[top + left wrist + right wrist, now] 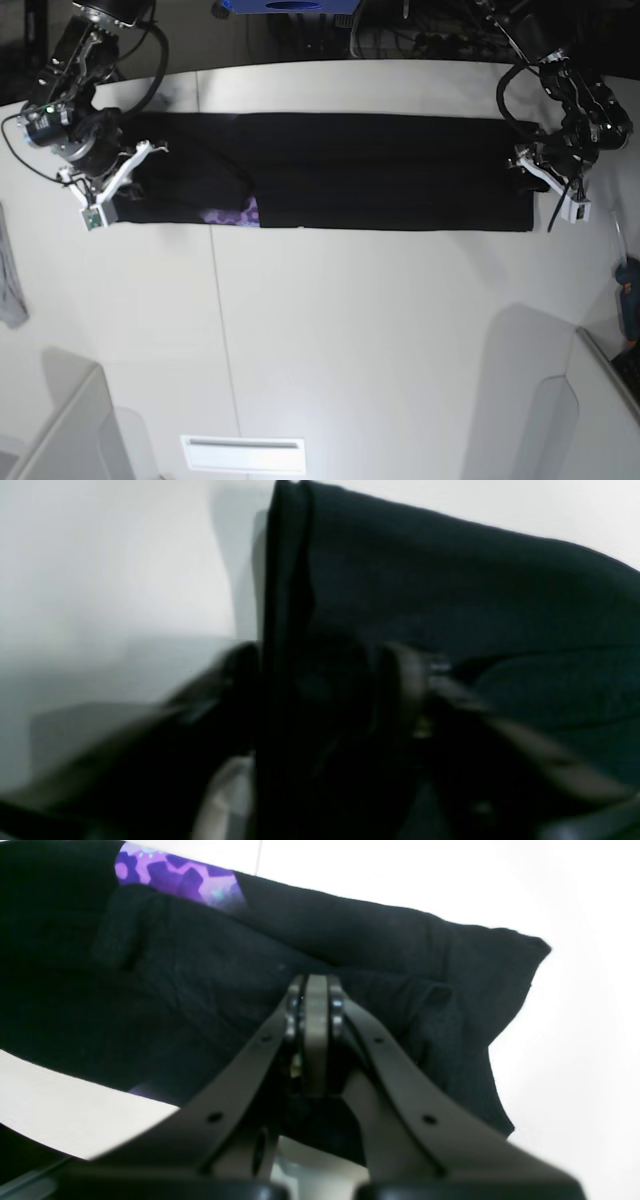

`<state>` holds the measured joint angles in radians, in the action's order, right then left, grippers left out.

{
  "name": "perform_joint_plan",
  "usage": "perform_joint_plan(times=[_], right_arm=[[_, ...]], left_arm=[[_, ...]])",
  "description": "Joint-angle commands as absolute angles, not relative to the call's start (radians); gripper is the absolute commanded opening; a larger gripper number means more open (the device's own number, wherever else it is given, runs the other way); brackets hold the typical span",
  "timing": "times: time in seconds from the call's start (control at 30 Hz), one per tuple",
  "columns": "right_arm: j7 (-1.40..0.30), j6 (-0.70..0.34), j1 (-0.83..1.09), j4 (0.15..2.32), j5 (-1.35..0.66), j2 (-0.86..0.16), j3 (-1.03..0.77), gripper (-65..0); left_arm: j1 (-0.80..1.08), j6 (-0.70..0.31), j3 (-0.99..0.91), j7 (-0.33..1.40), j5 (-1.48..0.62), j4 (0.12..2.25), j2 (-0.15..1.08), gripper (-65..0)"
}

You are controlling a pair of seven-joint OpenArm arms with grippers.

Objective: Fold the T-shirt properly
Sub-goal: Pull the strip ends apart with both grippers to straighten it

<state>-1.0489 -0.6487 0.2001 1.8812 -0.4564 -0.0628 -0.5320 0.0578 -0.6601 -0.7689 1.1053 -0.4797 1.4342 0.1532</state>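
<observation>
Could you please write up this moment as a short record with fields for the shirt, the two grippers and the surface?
garment: T-shirt, black, folded into a long band across the table
print: purple patch peeking out at the band's near edge
right gripper: shut, over one end of the band
left gripper: at the opposite end, cloth between its fingers, blurred
other item: grey cloth at the table edge

The right gripper (316, 990), at the scene's far left, has its jaws pressed together. The left gripper (320, 680), far right, is blurred, its jaws parted around dark cloth.
</observation>
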Motion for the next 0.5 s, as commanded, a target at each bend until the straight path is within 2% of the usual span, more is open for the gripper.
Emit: perform_joint_plan(times=[0.0, 0.1, 0.13, 0.47], right_arm=[[-1.03, -0.657, 0.191, 1.9, -0.47, -0.073, -0.535, -65.0], [-1.03, -0.657, 0.191, 1.9, -0.47, -0.073, -0.535, -65.0], [-1.03, -0.657, 0.191, 1.9, -0.47, -0.073, -0.535, -65.0], [-1.033, -0.657, 0.191, 1.9, -0.47, -0.073, -0.535, -65.0]], left_arm=[[0.062, -0.662, -0.763, 1.155, -0.452, 1.425, 0.153, -43.1], [0.059, -0.662, -0.765, 1.155, -0.452, 1.405, 0.153, -63.0], [0.058, -0.662, -0.766, 1.155, -0.452, 1.402, 0.153, -65.0], [0.07, -0.665, -0.783, 1.153, -0.453, 1.435, 0.193, -65.0]])
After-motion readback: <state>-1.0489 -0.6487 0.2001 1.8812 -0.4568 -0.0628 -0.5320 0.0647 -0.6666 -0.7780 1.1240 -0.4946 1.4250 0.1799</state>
